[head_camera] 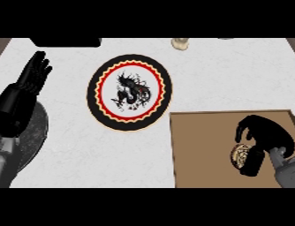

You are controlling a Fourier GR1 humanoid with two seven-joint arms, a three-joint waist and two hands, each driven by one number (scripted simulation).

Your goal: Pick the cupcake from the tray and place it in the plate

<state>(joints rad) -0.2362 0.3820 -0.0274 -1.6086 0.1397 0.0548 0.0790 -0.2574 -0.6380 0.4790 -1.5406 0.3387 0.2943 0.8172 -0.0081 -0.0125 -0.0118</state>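
Your right robot hand [267, 137] is half-curled beside the cupcake [240, 155], fingers and thumb not yet closed round it, over the brown tray [202, 150] at the near right of the bench [228, 75]. Your left robot hand [29, 81] rests spread, fingers straight, at the far left. The patterned plate [129, 92] lies left of the tray, holding nothing.

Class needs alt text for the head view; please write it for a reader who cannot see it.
The robot's right hand is half-curled beside a cupcake on a brown tray at lower right. A round patterned plate lies on the white counter left of the tray; the left hand rests open at far left.
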